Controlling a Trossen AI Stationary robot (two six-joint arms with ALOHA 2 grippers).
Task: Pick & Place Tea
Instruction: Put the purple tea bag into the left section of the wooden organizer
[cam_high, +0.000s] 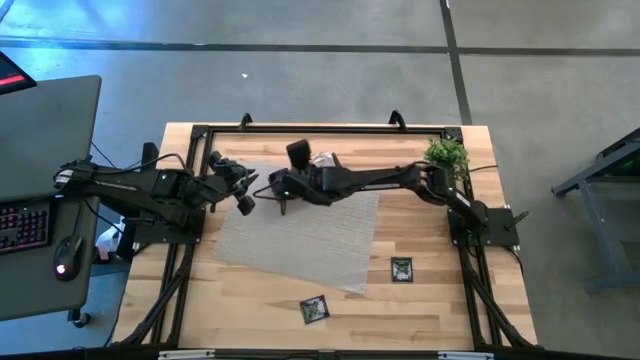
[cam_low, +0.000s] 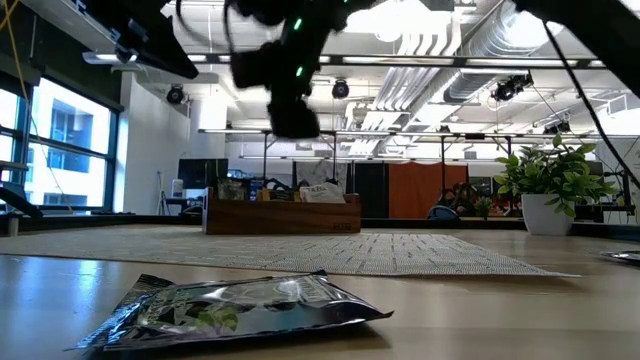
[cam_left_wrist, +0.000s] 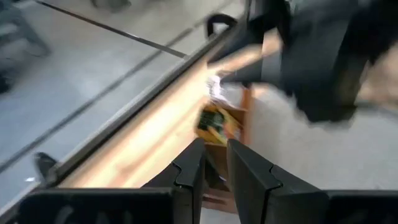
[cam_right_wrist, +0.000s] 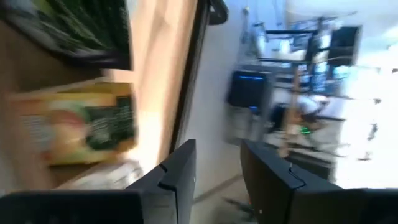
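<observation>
Two dark green sachets lie flat on the bare wood near the table's near edge: one (cam_high: 314, 309), which fills the foreground of the low view (cam_low: 240, 305), and one (cam_high: 401, 268) further right. The brown wooden tray (cam_low: 283, 213) stands at the mat's far edge (cam_high: 322, 160) and holds more sachets, among them a yellow one (cam_right_wrist: 81, 124) and a dark green one (cam_right_wrist: 81, 31). My right gripper (cam_high: 298, 158) hovers above the tray, open and empty (cam_right_wrist: 214, 162). My left gripper (cam_high: 245, 200) hangs over the mat's left part, with a narrow gap between its fingers (cam_left_wrist: 214, 162), also empty.
A grey woven mat (cam_high: 300, 230) covers the table's middle. A small potted plant (cam_high: 447, 155) stands at the far right corner (cam_low: 550, 190). A black frame rail (cam_high: 320, 128) runs along the far edge. A desk with a keyboard and mouse (cam_high: 40, 220) stands left of the table.
</observation>
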